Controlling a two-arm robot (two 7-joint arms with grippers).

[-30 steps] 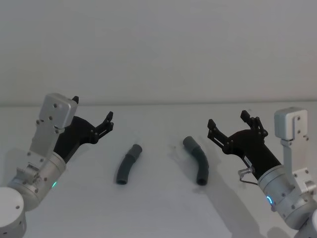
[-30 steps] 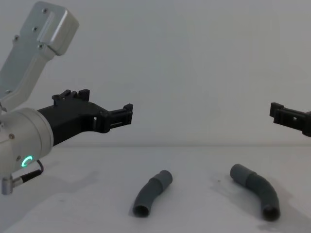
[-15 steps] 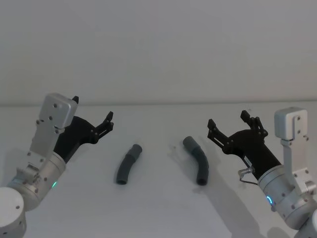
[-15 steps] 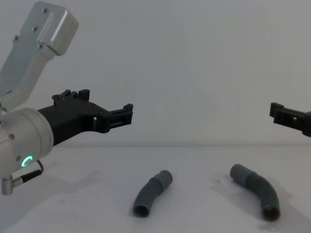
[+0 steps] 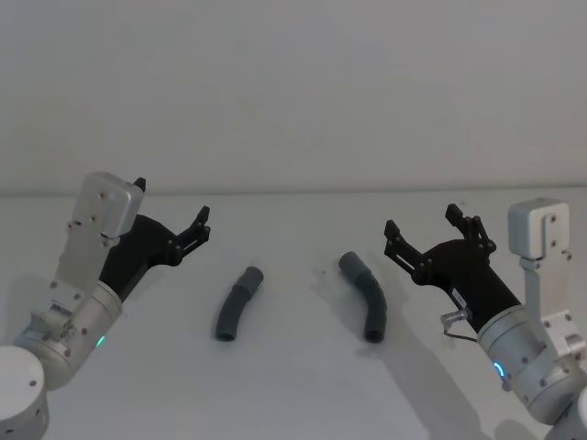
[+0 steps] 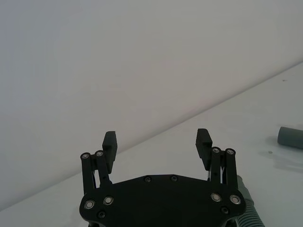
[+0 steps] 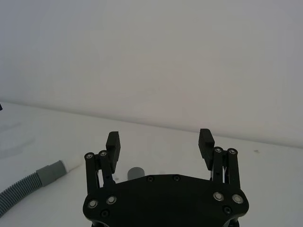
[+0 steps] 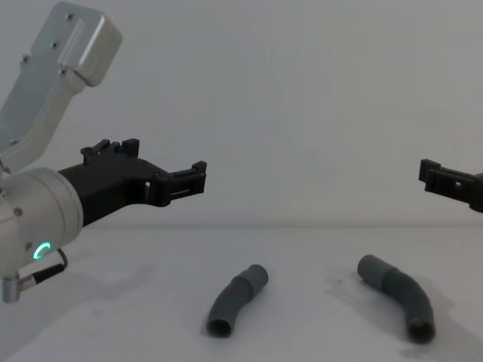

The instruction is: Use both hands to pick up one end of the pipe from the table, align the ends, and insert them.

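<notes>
Two short curved dark-grey pipe pieces lie apart on the white table point(image 5: 293, 385). The left piece point(image 5: 237, 304) point(image 8: 235, 299) and the right piece point(image 5: 365, 295) point(image 8: 398, 294) both rest flat and untouched. My left gripper point(image 5: 171, 202) point(image 6: 156, 137) hovers open to the left of the left piece, above the table. To the right of the right piece, my right gripper point(image 5: 422, 222) point(image 7: 159, 136) also hovers open and holds nothing. The right wrist view shows a ribbed piece with a grey cuff and a grey socket end point(image 7: 136, 172).
A plain pale wall point(image 5: 293, 92) rises behind the table's far edge. Faint shadows lie beside the pipe pieces.
</notes>
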